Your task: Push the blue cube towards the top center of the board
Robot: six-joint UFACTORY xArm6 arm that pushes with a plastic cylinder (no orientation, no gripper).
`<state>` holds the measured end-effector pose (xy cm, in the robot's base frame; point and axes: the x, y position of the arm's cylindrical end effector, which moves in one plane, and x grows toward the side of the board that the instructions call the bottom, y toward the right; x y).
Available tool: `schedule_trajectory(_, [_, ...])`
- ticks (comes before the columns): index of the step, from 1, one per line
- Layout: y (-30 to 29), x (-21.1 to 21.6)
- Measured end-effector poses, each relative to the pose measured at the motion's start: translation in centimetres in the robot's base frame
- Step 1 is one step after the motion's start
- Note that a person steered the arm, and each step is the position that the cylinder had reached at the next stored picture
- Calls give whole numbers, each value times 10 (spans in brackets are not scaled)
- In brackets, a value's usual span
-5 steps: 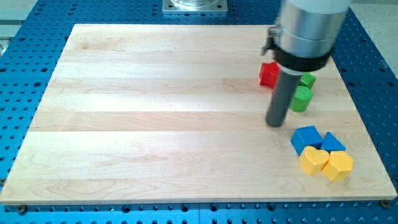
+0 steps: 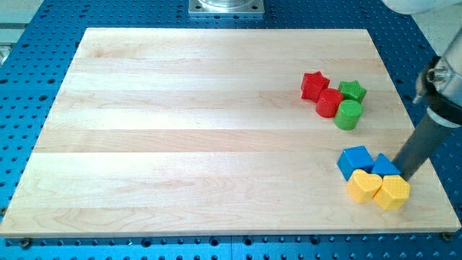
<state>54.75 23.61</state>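
The blue cube [image 2: 355, 161] lies at the lower right of the wooden board [image 2: 180, 130]. A second, smaller blue block [image 2: 385, 166] touches its right side. Two yellow blocks [image 2: 363, 187] [image 2: 392, 192] sit just below the blue ones, touching them. My tip [image 2: 406, 175] rests at the right side of this cluster, right next to the smaller blue block and just above the right yellow block. The rod slants up toward the view's right edge.
A red star block [image 2: 314, 84], a red round block [image 2: 329, 102], a green star block [image 2: 352, 90] and a green cylinder [image 2: 348, 115] are grouped at the upper right. A metal mount [image 2: 226, 7] stands past the board's top edge. Blue perforated table surrounds the board.
My tip has moved from left of the green cylinder, above the blue cube, to the right and down, to the right side of the blue and yellow cluster. No block has moved.
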Motion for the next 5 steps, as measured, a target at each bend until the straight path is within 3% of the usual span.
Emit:
schedule_trajectory(2, [-63,-4])
schedule_trajectory(4, [-162,-36])
schedule_trajectory(5, [-168,-70])
